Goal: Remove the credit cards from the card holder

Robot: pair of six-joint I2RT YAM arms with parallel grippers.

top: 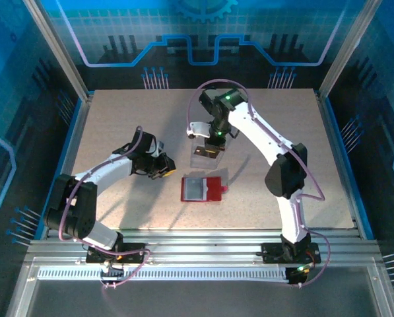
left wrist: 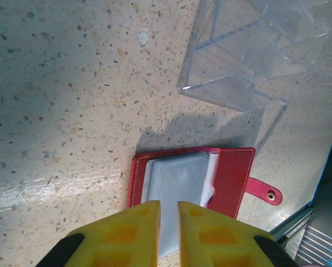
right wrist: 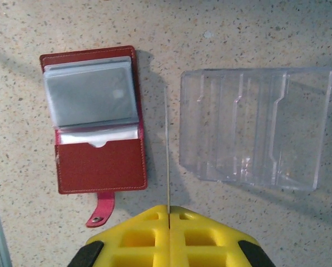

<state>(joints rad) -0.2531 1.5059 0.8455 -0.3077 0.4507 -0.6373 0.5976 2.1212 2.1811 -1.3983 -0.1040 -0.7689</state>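
The red card holder [top: 201, 189] lies open on the table with its grey clear sleeves [right wrist: 90, 94] facing up and its tab [right wrist: 102, 208] sticking out. My right gripper [right wrist: 168, 207] is shut on one thin credit card [right wrist: 167, 144], seen edge-on, held above the table between the card holder [right wrist: 99, 167] and the clear box. This gripper [top: 213, 140] hovers beyond the holder. My left gripper [top: 159, 167] sits just left of the holder; its yellow fingers [left wrist: 138, 228] stand a narrow gap apart with nothing held, pointing at the holder [left wrist: 232, 178].
A clear plastic box [right wrist: 254, 128] with slotted dividers lies on the table beside the card holder, under my right gripper [top: 204, 158]. It also sits past the holder in the left wrist view [left wrist: 243, 67]. Blue walls and a metal rail [top: 197, 241] border the table.
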